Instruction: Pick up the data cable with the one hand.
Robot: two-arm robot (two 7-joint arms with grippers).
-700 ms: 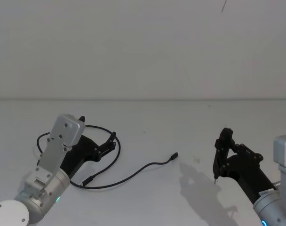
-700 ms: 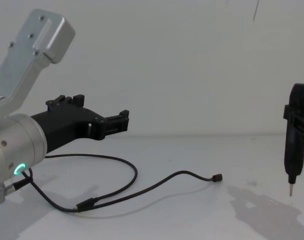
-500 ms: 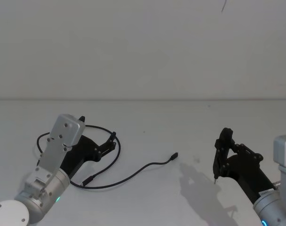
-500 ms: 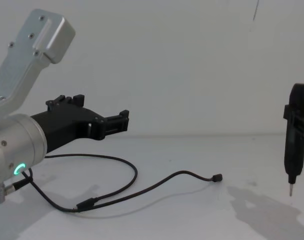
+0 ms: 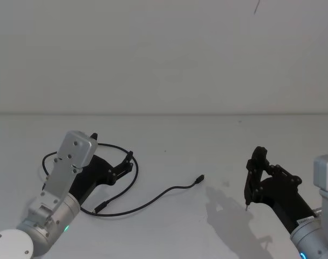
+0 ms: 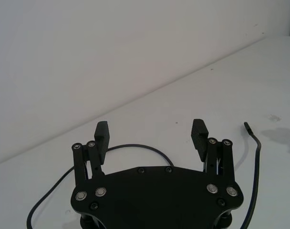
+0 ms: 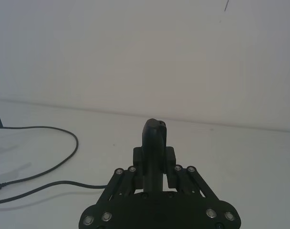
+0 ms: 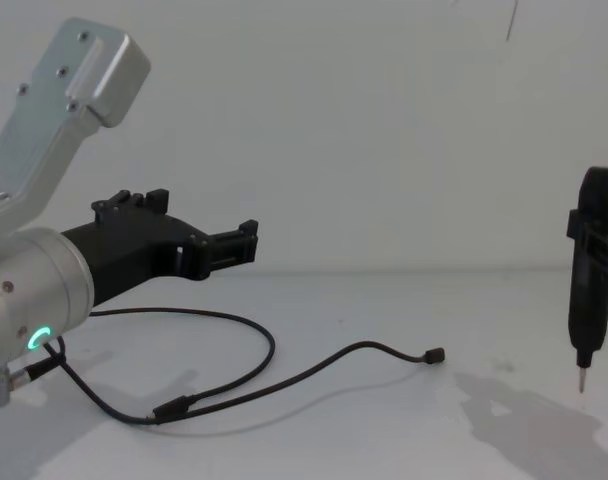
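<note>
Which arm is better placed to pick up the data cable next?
Left. The left tool is open and hovers above the data cable's loop; the right tool sits off beyond the cable's far plug, shut on a pen-shaped probe.

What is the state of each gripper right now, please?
Left gripper: open, empty, over the long thin black data cable.
Right gripper: closed on a slim black pen-shaped tool with metal tip.
</note>
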